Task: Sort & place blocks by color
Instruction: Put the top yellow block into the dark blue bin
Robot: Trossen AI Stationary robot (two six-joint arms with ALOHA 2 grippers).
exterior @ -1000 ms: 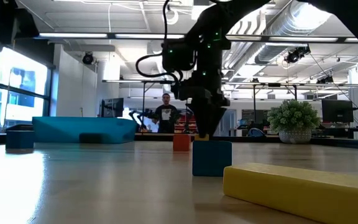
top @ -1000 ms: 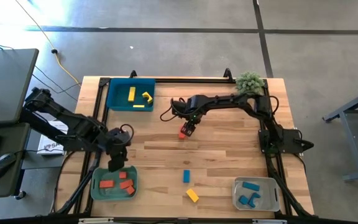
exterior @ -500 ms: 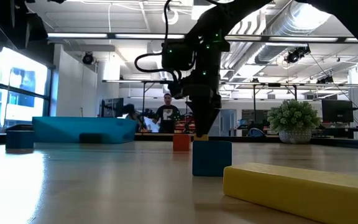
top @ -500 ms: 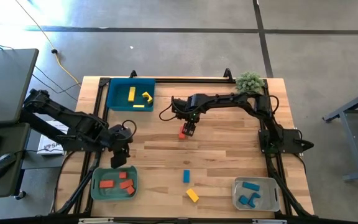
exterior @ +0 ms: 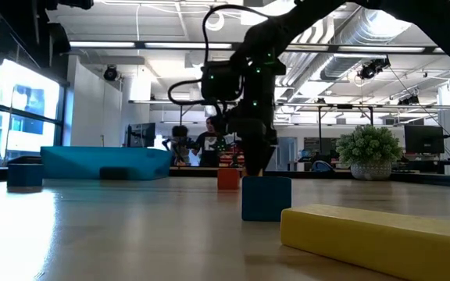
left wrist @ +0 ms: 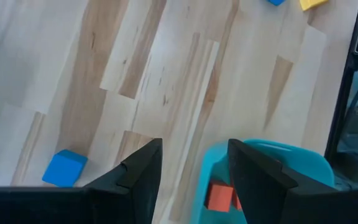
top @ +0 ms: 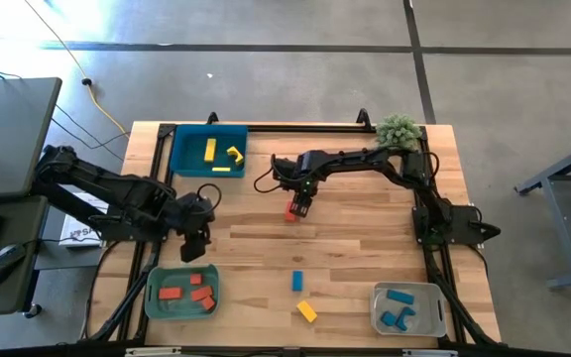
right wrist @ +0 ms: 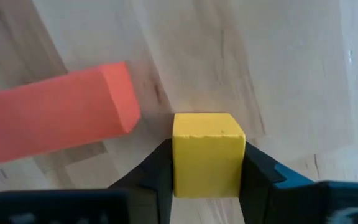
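Observation:
In the right wrist view a yellow cube (right wrist: 208, 152) sits between the fingers of my right gripper (right wrist: 208, 163), which is shut on it. A red-orange bar (right wrist: 55, 115) lies on the wood right beside the cube. From above, my right gripper (top: 301, 205) points down at mid-table next to that red-orange bar (top: 290, 212), and the cube is hidden under it. My left gripper (top: 192, 248) hangs open and holds nothing, just beyond the far rim of the green tray (top: 153, 302). A loose blue block (top: 296, 281) and a yellow bar (top: 307, 311) lie nearer the front. My right gripper pinches the yellow cube by two opposite side faces (right wrist: 178, 163), one finger (right wrist: 157, 168) on each. The fingers come from above, pointing down. The cube sits upright; whether it rests on the wood or is raised cannot be told.
A teal tray (top: 181, 159) with yellow blocks stands at the far left. The green tray holds red-orange blocks (top: 171, 294). A grey tray (top: 377, 315) with blue blocks stands at the near right. A plant (top: 399, 130) is at the far right corner. A blue cube (left wrist: 64, 168) lies near my left gripper.
My right gripper has drawn its fingers in onto the yellow cube and stayed in place beside the red-orange bar. My left gripper, still open, has moved from over the green tray toward the table's far edge and slightly right.

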